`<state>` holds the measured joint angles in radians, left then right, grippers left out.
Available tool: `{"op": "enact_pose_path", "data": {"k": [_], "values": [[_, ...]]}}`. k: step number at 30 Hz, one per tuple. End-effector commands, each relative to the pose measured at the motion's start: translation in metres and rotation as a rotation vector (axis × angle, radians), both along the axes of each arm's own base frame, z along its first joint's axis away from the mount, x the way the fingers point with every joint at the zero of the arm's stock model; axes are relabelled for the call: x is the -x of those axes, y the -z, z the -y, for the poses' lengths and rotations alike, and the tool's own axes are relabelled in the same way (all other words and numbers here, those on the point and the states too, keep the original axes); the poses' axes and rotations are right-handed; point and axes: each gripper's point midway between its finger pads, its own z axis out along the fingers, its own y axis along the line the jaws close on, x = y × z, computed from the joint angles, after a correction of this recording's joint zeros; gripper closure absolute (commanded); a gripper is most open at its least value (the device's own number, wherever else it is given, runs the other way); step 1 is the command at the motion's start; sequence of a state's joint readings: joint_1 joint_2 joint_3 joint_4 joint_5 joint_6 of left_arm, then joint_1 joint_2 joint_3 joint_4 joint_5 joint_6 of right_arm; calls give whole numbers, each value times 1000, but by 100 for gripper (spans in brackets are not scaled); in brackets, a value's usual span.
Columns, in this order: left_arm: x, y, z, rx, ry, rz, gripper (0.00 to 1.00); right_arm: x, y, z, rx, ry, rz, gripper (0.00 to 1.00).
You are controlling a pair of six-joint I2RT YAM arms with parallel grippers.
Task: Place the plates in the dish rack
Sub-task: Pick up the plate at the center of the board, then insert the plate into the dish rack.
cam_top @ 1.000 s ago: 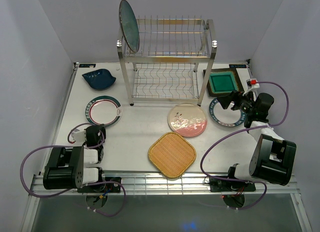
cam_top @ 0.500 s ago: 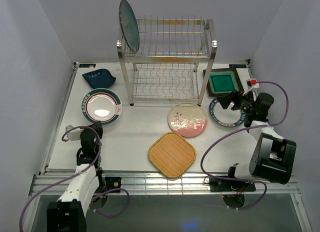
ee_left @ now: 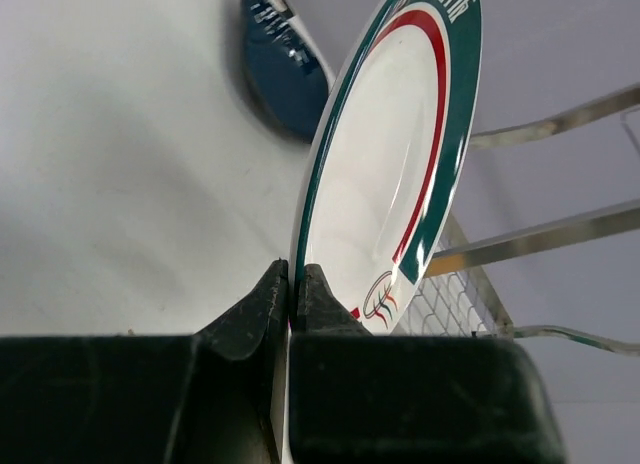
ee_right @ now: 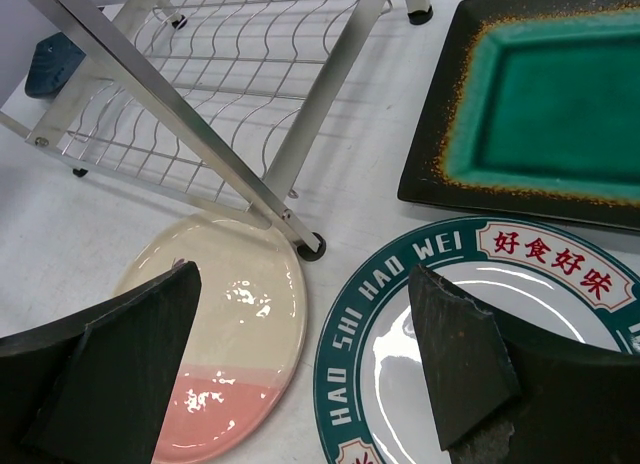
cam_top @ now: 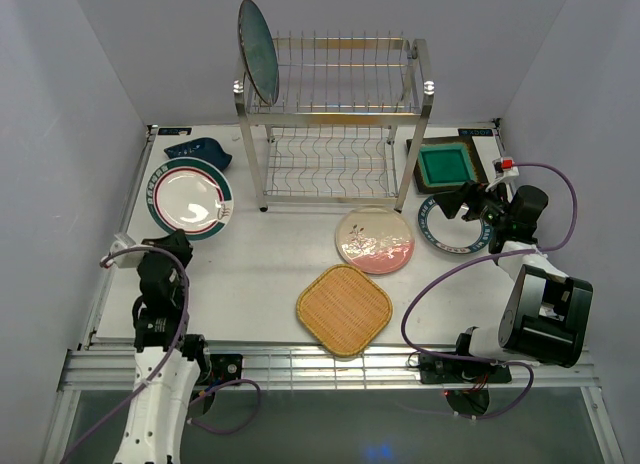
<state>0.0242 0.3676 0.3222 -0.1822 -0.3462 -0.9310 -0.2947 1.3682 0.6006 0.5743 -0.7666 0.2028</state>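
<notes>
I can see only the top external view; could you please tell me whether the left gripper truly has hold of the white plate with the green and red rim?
Observer: Yes. The left wrist view shows the left gripper shut on the green-and-red-rimmed plate, its fingers pinching the edge.
Operator: Thank you. Is the right gripper holding anything?
Observer: No. In the right wrist view the right gripper is open and empty, poised over the teal-rimmed plate.
Operator: Which plate is that, exactly?
Observer: The one whose rim reads HAO SHI HAO WEI.
</notes>
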Motion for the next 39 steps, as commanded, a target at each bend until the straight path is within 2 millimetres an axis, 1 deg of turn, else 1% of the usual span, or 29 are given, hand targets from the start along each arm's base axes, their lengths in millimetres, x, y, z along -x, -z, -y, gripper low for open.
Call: {"op": "enact_pose_path", "data": {"k": [1,4,5,7,8,10,11,13,14,17,18,20,21,22,24,25,27,28,31,32,34,35,36,38,39], "values": [[7,-56,10,-98,80,88,100,-8,-19,2,3,-14,50,10],[13,-77,13,-144,110,117,100,-8,-19,2,3,-14,52,10],[17,-92,16,-152,125,145,100,-8,-18,2,3,-14,49,10],[22,-102,18,-160,138,151,100,-8,-18,2,1,-15,48,10],[27,-117,21,-168,152,181,100,-8,-19,2,0,-18,48,10],[32,-130,24,-179,169,196,100,-8,-19,2,2,-18,49,10],[38,-146,28,-186,187,230,100,-8,-19,2,1,-18,50,10],[44,-159,31,-198,206,246,100,-8,-20,2,1,-17,51,10],[50,-174,33,-204,212,277,100,-8,-19,2,1,-18,51,10],[59,-194,35,-217,222,315,100,-8,-20,3,1,-17,51,10],[63,-207,37,-221,232,338,100,-8,-20,3,1,-17,51,10],[64,-219,40,-226,248,354,100,-8,-20,3,-1,-18,50,10],[60,-222,40,-227,252,345,100,-8,-19,3,-2,-18,48,10],[63,-236,44,-230,267,369,100,-9,-18,3,-1,-18,45,10],[63,-247,43,-236,268,381,100,-9,-18,3,-4,-21,43,10],[64,-259,45,-241,276,395,100,-10,-18,3,-4,-19,43,10],[67,-272,42,-250,261,414,100,-10,-17,4,-4,-19,42,10],[72,-284,49,-261,292,439,100,-10,-17,4,-6,-19,41,10],[79,-303,50,-286,297,466,100,-10,-17,3,-7,-22,41,10],[88,-318,51,-314,288,492,100,-10,-17,3,-10,-23,38,10],[94,-326,48,-337,263,487,100,-10,-17,3,-10,-24,39,10],[101,-338,52,-363,268,502,100,-10,-16,4,-12,-21,35,10],[103,-340,46,-378,221,488,100,-10,-17,4,-12,-24,36,10],[107,-350,47,-402,208,487,100,-10,-17,4,-12,-24,38,10],[110,-358,50,-423,209,484,100,-10,-17,4,-13,-22,36,10]]}}
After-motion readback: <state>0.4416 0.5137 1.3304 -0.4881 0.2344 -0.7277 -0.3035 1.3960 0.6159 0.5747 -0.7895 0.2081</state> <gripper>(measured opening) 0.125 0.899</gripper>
